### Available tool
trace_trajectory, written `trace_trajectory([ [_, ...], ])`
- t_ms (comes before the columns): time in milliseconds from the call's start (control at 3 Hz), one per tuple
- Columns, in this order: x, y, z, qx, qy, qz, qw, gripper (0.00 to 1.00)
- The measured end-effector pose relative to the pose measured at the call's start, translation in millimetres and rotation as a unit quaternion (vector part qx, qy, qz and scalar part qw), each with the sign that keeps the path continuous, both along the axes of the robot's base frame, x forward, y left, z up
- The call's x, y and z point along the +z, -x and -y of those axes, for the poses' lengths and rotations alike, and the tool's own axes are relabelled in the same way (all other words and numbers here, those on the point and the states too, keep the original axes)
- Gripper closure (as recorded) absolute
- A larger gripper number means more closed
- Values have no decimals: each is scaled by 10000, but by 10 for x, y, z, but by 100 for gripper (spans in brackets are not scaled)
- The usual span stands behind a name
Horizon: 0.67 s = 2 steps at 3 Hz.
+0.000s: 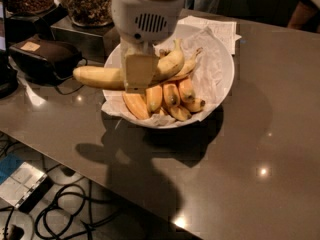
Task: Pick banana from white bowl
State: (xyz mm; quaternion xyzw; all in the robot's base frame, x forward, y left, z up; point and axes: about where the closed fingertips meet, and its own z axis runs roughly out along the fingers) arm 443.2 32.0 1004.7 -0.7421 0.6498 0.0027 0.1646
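My gripper [138,74] hangs over the left side of the white bowl [220,91] and is shut on the long pale-yellow banana [97,77]. The banana is lifted above the bowl, lying level, with its left end sticking out past the bowl's left rim. A second long, curved banana [189,66] lies behind it against the crumpled white paper. Several short orange-yellow bananas [170,96] remain in the bowl's front. The gripper's body hides the banana's middle.
The bowl stands on a grey-brown table [260,149] near its back edge. A black device [42,59] with a cable lies left of the bowl. Glass jars of snacks [90,4] stand behind. Folded paper [212,29] lies behind the bowl. Cables lie on the floor [65,209].
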Motion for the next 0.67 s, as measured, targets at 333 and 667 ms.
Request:
trace_trajectory([
  [333,246,277,-437,590,-112,259,9979,100],
  [667,351,333,-479,633,-191,397,9970,100],
])
